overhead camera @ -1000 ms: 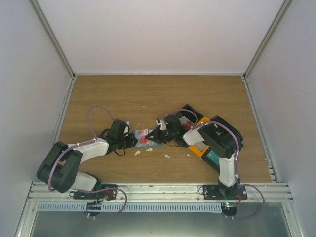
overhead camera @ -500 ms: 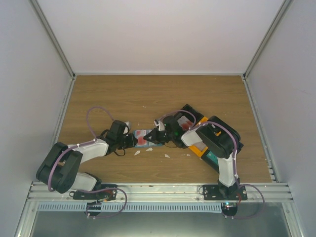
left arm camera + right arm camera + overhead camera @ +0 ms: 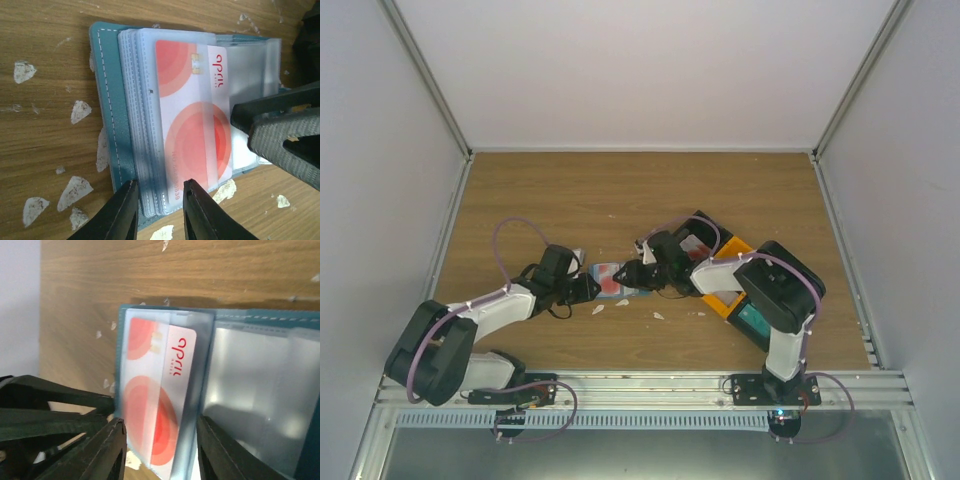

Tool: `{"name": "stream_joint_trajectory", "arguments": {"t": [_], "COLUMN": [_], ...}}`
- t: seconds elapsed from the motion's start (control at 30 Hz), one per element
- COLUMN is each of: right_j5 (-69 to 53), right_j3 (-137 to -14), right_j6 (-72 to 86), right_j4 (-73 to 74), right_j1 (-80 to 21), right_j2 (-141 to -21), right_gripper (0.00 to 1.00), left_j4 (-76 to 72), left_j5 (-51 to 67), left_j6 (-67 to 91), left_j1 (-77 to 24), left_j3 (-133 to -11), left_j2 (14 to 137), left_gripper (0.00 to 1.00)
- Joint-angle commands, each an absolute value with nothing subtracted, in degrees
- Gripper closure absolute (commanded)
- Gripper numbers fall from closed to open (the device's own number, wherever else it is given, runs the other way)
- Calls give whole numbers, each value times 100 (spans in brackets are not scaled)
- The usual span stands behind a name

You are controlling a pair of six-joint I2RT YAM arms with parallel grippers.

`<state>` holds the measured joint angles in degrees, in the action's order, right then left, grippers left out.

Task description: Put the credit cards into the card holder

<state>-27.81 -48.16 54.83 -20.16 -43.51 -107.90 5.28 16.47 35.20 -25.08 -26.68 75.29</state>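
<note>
From above, one card holder (image 3: 603, 271) lies open mid-table between the left gripper (image 3: 588, 288) and the right gripper (image 3: 625, 275), with three bins to its right: black (image 3: 698, 222), orange (image 3: 720, 300) and teal (image 3: 752, 318). The left wrist view shows one credit card (image 3: 192, 130) partway inside a clear pocket, with the left jaws narrowly parted over the sleeves' left end and gripping nothing. In the right wrist view the right jaws stand wide apart on either side of that card's pocket, empty.
</note>
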Motion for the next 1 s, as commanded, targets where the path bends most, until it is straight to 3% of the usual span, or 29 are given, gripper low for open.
{"name": "stream_joint_trajectory", "arguments": {"t": [0.0, 0.1, 0.27, 0.5, 0.97], "right_j5": [-1873, -1639, -1480, -1688, -1557], "right_j3": [-5149, -5372, -5655, -5831, -5840], "right_j6": [4775, 4539, 4344, 4265, 4157], "right_j4": [-832, -452, -115, -85, 94], "right_j1": [-4493, -4588, -4711, -4737, -4746], "right_j2": [-10540, -10575, -10692, -10957, -11140], "right_gripper": [58, 58, 77, 91, 98], "left_j4": [572, 539, 431, 111, -309], "left_j5": [1687, 1782, 1863, 2040, 2434], "left_j6": [3506, 3494, 3498, 3429, 3346], "left_j1": [-2535, -2523, -2490, -2404, -2263], "left_j3": [-2767, -2778, -2758, -2677, -2566], "left_j2": [7282, 7250, 7288, 7548, 7746], "left_gripper": [70, 68, 69, 73, 73]}}
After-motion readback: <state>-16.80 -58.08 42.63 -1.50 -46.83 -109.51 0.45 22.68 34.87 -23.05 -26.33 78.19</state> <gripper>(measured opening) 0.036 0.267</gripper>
